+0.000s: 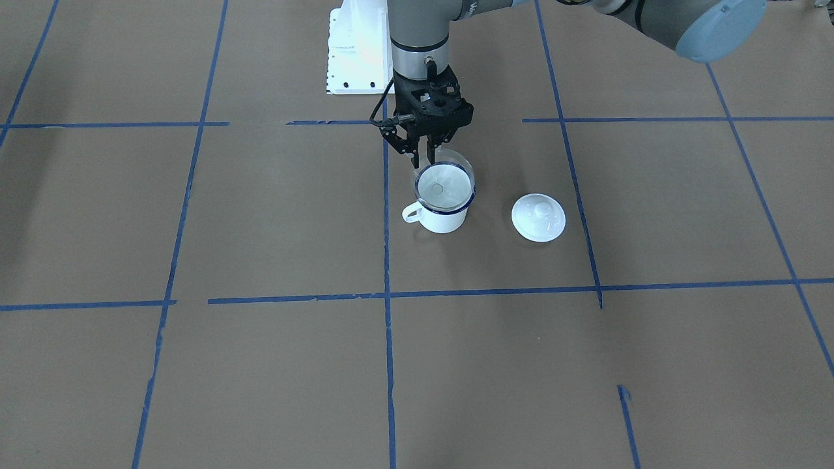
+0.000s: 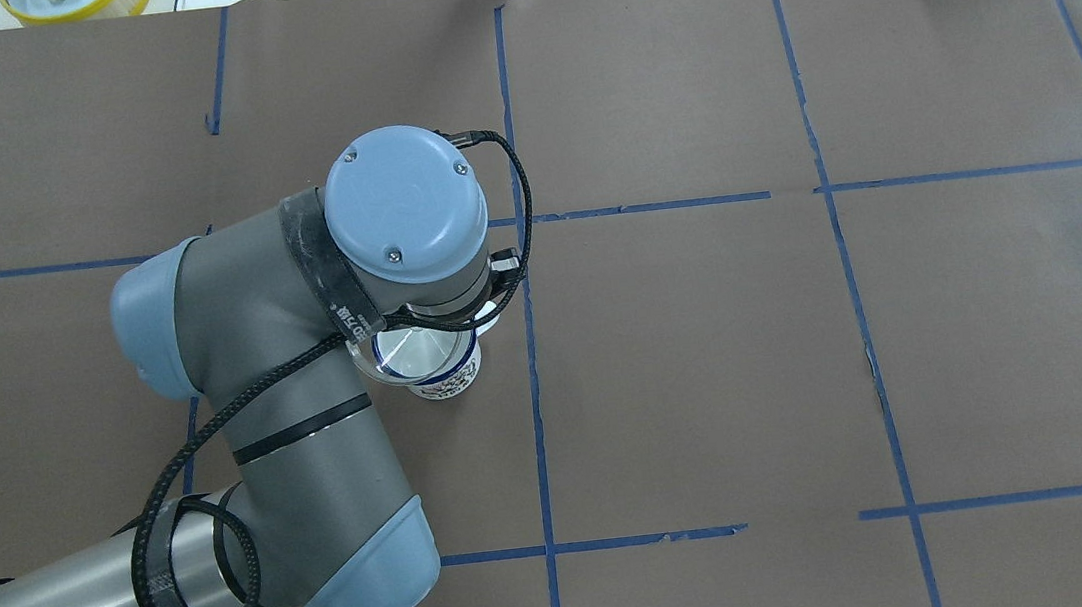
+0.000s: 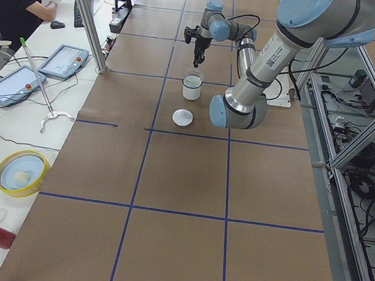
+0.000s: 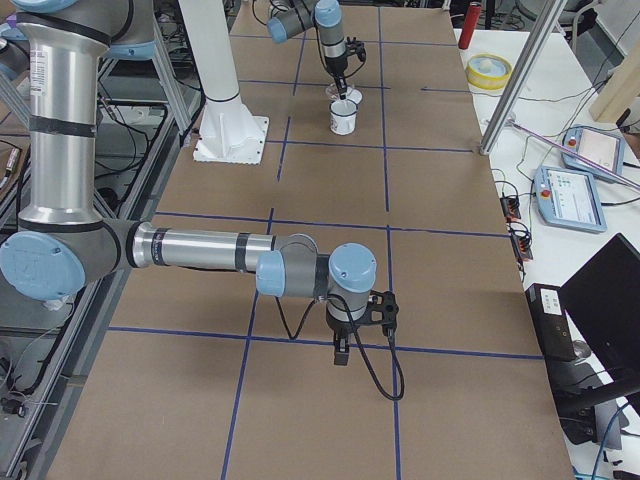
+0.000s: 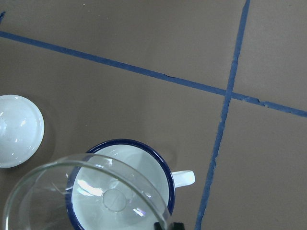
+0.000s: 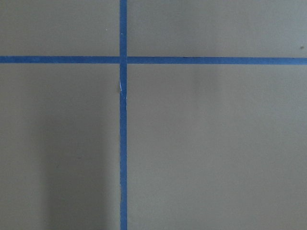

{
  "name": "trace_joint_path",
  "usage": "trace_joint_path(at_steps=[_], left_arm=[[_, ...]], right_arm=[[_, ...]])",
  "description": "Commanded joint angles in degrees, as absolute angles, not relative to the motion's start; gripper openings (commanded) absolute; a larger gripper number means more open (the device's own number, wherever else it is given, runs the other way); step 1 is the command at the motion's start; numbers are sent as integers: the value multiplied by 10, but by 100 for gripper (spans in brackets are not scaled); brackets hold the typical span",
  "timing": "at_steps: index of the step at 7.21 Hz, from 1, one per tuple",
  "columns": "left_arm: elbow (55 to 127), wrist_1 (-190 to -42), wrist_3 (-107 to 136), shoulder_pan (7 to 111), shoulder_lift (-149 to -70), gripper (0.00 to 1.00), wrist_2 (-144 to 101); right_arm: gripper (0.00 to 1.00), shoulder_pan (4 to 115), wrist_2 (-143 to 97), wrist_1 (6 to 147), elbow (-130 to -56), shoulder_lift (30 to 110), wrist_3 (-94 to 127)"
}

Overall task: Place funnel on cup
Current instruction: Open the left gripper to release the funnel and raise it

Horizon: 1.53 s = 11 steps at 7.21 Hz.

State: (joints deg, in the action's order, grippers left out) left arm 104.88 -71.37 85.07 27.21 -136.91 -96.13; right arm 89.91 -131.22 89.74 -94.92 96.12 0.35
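Observation:
The white enamel cup (image 1: pixel 443 218) with a dark blue rim stands near the table's middle, handle toward the front-facing view's left. My left gripper (image 1: pixel 422 158) is opening at the rim of the clear funnel (image 1: pixel 457 157), letting it go at the cup's mouth. In the left wrist view the funnel (image 5: pixel 38 201) sits a little off-centre over the cup (image 5: pixel 144 158), with its stem inside the blue rim. I cannot tell whether they touch. My right gripper (image 4: pixel 340 350) hangs over bare table far from the cup, and I cannot tell whether it is open or shut.
A round white knobbed lid (image 1: pixel 538 217) lies on the table beside the cup, also in the left wrist view (image 5: pixel 17 129). The white robot base plate (image 1: pixel 355 58) is behind the cup. Blue tape lines cross the brown table cover.

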Motion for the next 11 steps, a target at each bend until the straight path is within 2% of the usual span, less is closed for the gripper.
trace_joint_path(at_steps=[1, 4, 6, 9, 11], left_arm=[[1055, -717, 849, 270, -1357, 100, -949], [1123, -732, 840, 275, -1334, 100, -953], [1149, -807, 809, 306, -1280, 100, -964], [1145, -854, 536, 505, -1178, 100, -1153], [1110, -855, 319, 634, -1106, 100, -1227]], right_arm=[[100, 899, -1312, 897, -949, 962, 4], [100, 899, -1312, 897, -949, 962, 4], [100, 899, -1312, 897, -949, 962, 4], [100, 899, -1312, 897, -949, 961, 4], [100, 899, -1312, 897, -949, 962, 4]])
